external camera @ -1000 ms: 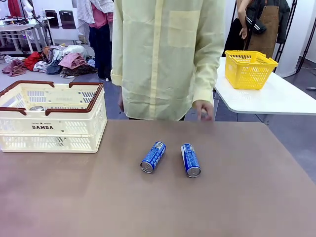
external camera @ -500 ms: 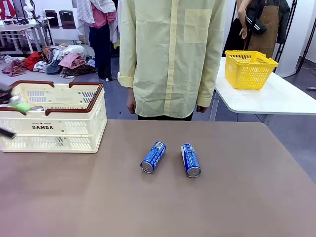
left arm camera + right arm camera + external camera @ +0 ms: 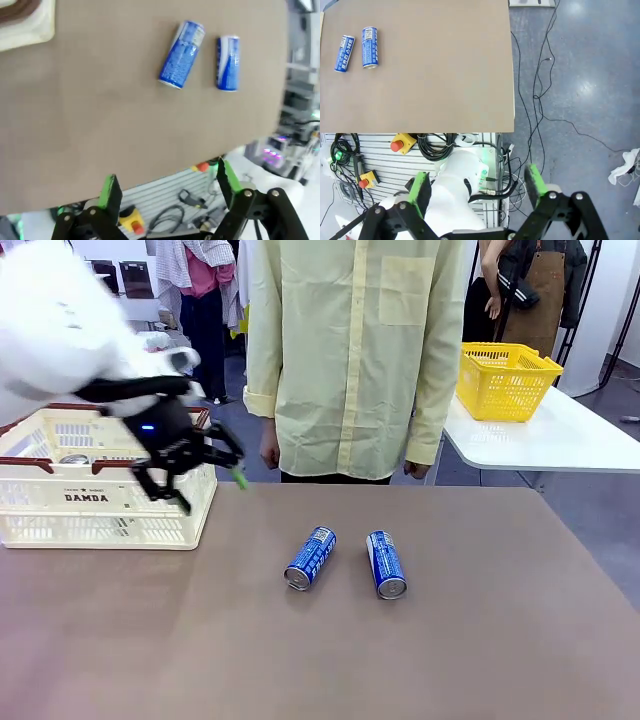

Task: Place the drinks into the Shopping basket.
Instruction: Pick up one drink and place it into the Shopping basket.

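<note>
Your left jaws, by the basket's (image 3: 60, 520) right end, and your right jaws, back off the desk's (image 3: 500, 640) near edge, both gape empty, probably ready to straddle a drink, since the left blue can (image 3: 310, 558) and right blue can (image 3: 386, 564) lie sideways mid-desk, outside the basket

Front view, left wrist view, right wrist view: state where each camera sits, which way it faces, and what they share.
Front view: on the robot's side, facing across the table at the person; the left tool shows open by the Shopping basket.
Left wrist view: above the table, looking down on it; its own green pads show, apart.
Right wrist view: high up, looking down at the table edge and floor; the open right tool shows.
Shared: all three show the two blue cans on the table.
</note>
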Motion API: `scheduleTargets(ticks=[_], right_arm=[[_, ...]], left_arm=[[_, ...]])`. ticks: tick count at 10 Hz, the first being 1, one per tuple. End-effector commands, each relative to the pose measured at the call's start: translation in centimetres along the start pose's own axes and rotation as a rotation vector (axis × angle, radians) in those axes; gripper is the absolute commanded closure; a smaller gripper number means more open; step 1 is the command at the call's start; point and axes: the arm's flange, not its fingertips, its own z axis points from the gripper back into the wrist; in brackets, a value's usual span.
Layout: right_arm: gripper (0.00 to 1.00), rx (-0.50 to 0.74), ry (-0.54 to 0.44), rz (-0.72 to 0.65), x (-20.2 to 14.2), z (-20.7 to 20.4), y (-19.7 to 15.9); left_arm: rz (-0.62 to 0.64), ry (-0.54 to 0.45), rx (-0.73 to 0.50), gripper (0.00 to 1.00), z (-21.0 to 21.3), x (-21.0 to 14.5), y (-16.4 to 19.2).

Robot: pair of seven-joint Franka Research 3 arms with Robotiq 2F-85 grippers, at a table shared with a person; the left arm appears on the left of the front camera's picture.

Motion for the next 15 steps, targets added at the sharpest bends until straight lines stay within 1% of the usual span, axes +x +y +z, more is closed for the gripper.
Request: scheduleTargets(ticks=[1,2,3,4,5,6,7,8,9,10,11,13,15], right_arm=[[0.00,-0.002,-0.003,0.006,0.1,-0.1,0.2],[0.00,-0.002,-0.003,0.006,0.1,-0.1,0.2],[0.00,-0.002,-0.003,0.006,0.1,-0.1,0.2],[0.00,-0.002,-0.003,0.006,0.1,-0.1,0.2],[0.00,-0.002,-0.003,0.006,0.1,-0.1,0.2],[0.00,-0.002,-0.003,0.006,0.1,-0.1,0.2],[0.00,-0.002,-0.003,0.006,0.1,-0.1,0.2],[0.00,-0.002,-0.003,0.006,0.1,-0.1,0.2],[0.00,-0.002,-0.003,0.006,0.1,-0.1,0.2],[0.00,-0.002,-0.003,0.006,0.1,-0.1,0.2],[0.00,-0.002,-0.003,0.006,0.1,-0.1,0.2],[0.00,-0.002,-0.003,0.006,0.1,-0.1,0.2],[0.00,-0.002,-0.003,0.006,0.1,-0.1,0.2]], left_arm=[[-0.021,0.013,0.178,0.00,-2.3,4.9,-2.8],[-0.057,0.003,0.252,0.00,-5.3,5.6,-4.6],[-0.080,-0.047,0.310,0.00,-8.4,6.4,-5.8],[-0.150,-0.088,0.339,0.00,-10.9,6.9,-6.3],[-0.223,-0.117,0.339,0.00,-12.6,7.4,-6.6],[-0.260,-0.111,0.318,0.00,-14.2,7.4,-6.9],[-0.294,-0.162,0.331,0.00,-15.6,7.4,-7.0],[-0.360,-0.145,0.298,0.00,-16.9,7.3,-6.9],[-0.386,-0.121,0.301,0.00,-18.2,7.1,-6.7],[-0.388,-0.063,0.285,0.00,-18.8,7.2,-6.7],[-0.386,-0.053,0.281,0.00,-19.2,7.1,-6.7],[-0.316,-0.037,0.256,0.00,-19.2,7.3,-7.0],[-0.304,-0.034,0.243,0.00,-18.9,7.3,-7.3]])
